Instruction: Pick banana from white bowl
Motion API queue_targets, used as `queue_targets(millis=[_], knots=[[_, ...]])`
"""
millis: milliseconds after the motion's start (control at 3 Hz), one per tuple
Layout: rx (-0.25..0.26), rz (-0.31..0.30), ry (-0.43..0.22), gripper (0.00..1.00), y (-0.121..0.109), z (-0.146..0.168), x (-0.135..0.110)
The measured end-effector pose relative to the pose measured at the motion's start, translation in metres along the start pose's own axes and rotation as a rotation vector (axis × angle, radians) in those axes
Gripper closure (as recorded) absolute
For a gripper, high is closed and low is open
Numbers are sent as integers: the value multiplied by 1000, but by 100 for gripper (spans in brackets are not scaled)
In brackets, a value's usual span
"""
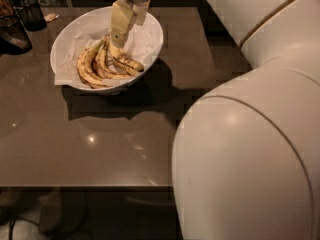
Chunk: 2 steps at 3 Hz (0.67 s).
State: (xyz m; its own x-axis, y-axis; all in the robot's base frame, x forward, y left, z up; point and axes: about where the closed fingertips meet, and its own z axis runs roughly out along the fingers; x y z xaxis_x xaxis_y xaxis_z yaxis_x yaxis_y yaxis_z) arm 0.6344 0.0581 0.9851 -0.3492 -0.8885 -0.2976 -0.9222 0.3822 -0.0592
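A small cluster of pale yellow bananas [100,66] with dark streaks lies in the wide white bowl [56,54], which is lined with crumpled white paper. The bowl stands at the back left of the brown table [100,144]. My gripper [116,43] reaches down from above into the bowl, and its cream-coloured tip sits right at the stem end of the cluster, touching or almost touching it.
Two dark wire-mesh cups [31,13] [12,34] stand at the table's far left, beside the bowl. A small scrap [50,17] lies left of the bowl. My large white arm segments [250,149] fill the right and lower right of the view, hiding that side of the table.
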Motion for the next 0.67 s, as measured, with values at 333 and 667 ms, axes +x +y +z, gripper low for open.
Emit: queue_targets(millis=[333, 667], knots=[[13, -6, 30, 35, -3, 9, -5], [16, -4, 54, 39, -8, 20, -7]])
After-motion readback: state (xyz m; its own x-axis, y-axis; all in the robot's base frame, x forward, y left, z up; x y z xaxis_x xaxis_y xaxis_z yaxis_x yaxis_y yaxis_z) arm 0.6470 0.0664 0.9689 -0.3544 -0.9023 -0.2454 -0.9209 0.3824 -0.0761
